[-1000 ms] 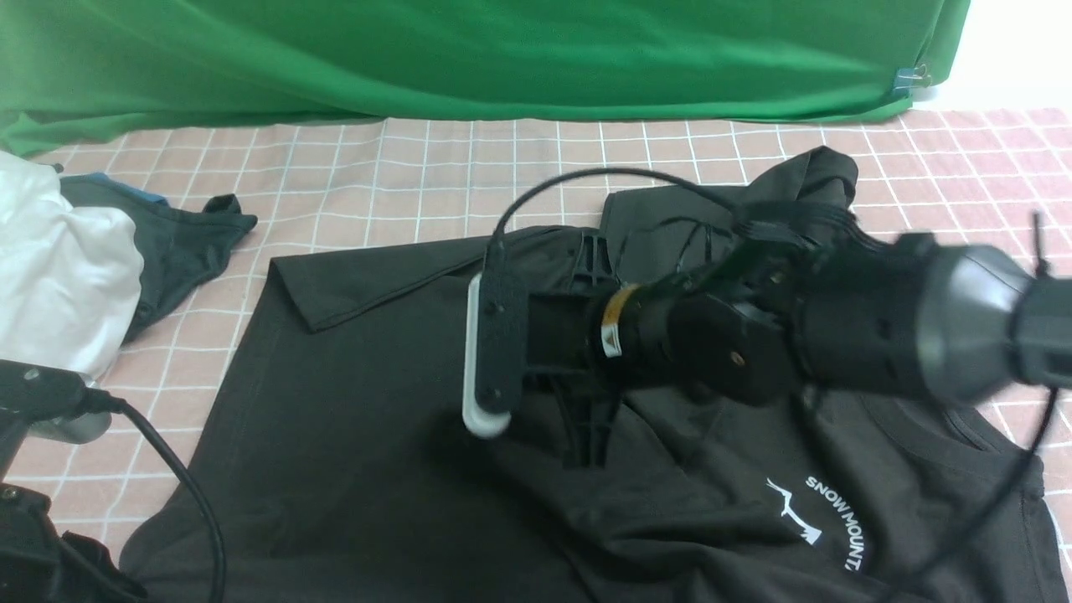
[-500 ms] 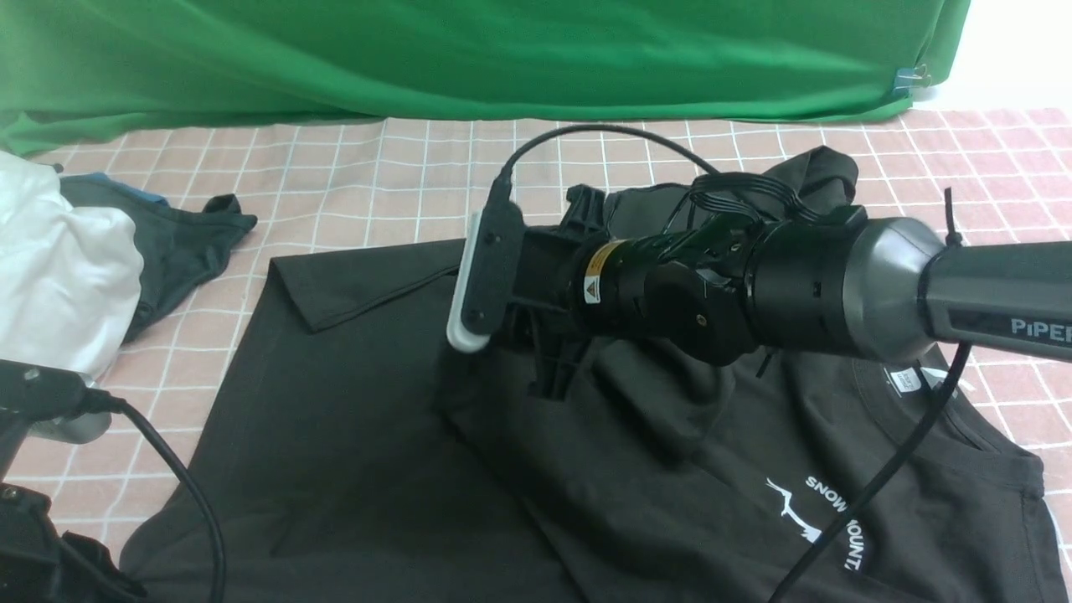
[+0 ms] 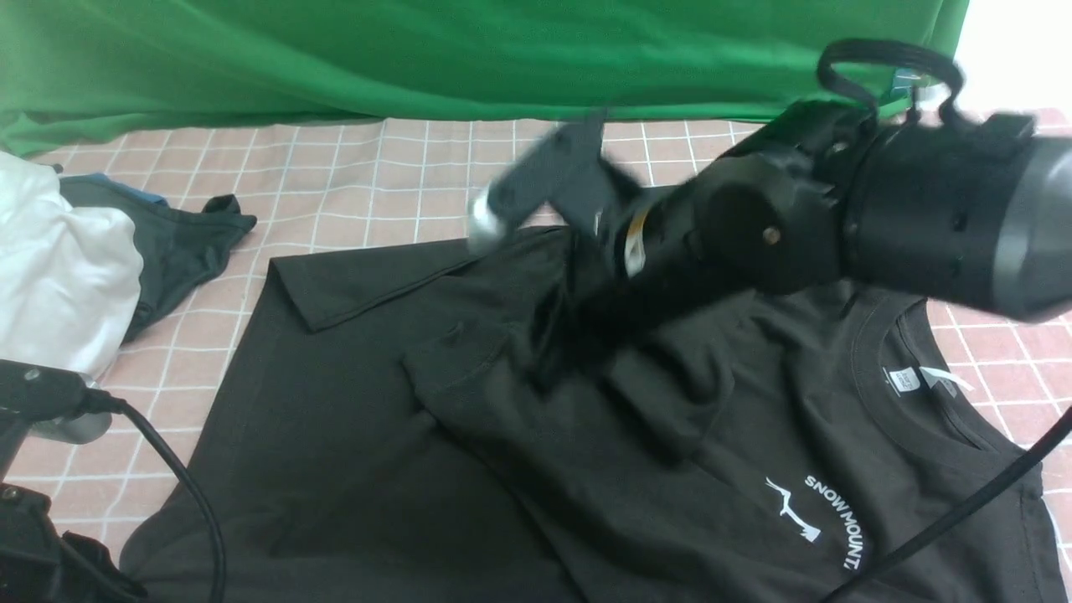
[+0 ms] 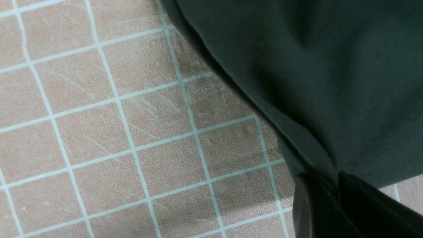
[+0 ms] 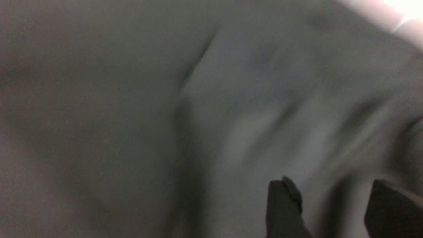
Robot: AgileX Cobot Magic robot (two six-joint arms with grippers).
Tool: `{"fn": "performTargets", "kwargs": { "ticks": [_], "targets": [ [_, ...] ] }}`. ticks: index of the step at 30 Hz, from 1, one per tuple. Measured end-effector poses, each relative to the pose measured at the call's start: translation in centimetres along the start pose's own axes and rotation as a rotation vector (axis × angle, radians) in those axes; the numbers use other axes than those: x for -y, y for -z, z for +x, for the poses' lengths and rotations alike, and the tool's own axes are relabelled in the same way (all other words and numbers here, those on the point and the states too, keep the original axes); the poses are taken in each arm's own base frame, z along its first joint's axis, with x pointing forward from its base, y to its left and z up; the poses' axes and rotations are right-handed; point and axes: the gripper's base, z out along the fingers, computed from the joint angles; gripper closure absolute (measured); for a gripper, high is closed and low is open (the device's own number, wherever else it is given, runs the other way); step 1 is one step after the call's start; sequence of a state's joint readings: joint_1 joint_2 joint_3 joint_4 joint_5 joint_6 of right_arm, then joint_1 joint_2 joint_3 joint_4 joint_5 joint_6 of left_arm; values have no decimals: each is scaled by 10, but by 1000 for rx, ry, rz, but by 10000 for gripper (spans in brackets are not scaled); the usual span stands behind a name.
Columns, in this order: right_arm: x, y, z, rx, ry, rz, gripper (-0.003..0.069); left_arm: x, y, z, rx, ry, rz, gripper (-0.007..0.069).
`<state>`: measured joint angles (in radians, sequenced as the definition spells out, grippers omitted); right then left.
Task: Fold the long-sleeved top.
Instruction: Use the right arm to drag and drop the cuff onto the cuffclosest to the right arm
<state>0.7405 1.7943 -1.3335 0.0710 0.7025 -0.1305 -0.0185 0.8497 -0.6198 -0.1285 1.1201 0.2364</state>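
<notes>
The black long-sleeved top [image 3: 360, 469] lies spread over the table, with a ribbed neck and a white label [image 3: 904, 381] at the right. A sleeve [image 3: 486, 368] lies folded across its body. My right gripper [image 3: 563, 339] is blurred, just above the sleeve. In the right wrist view it [image 5: 330, 201] is open, with both fingers over black cloth and nothing between them. My left gripper [image 4: 333, 180] is shut on an edge of the top [image 4: 330, 82], low over the checked cloth. Only the left arm's wrist end shows in the front view.
A white garment [image 3: 59, 276] and a smaller dark cloth with a blue edge [image 3: 167, 234] lie at the far left. A green backdrop [image 3: 419, 59] hangs behind the pink checked table cover [image 3: 377, 184]. A black cable [image 3: 184, 494] loops at the lower left.
My right arm has risen and turned, still over the cloth. The sleeve it was on now lies across the body, and the neck and label have come into sight.
</notes>
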Motion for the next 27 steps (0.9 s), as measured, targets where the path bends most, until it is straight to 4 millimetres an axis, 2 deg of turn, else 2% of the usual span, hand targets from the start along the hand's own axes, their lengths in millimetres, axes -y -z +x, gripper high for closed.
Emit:
{"fn": "performTargets", "kwargs": {
  "ticks": [2,3,5,7,9,10,15,19,27],
  "targets": [
    [-14,-7,5,-60,1,-39,265,0,0,0,0,0,0,574],
    [-31,-14,7,-91,26,-68,249,0,0,0,0,0,0,574],
    [-50,-23,9,-110,59,-97,239,0,0,0,0,0,0,574],
    [-62,-34,12,-130,79,-113,237,0,0,0,0,0,0,574],
    [-65,-41,15,-149,83,-117,237,0,0,0,0,0,1,574],
    [-65,-53,18,-176,78,-114,237,0,0,0,0,1,2,574],
    [-49,-73,25,-229,8,-90,238,0,0,0,1,1,3,574],
    [-39,-73,26,-236,-20,-76,238,0,0,0,1,1,3,574],
    [-37,-80,28,-264,1,-55,260,0,0,0,1,1,3,574]
  ]
}}
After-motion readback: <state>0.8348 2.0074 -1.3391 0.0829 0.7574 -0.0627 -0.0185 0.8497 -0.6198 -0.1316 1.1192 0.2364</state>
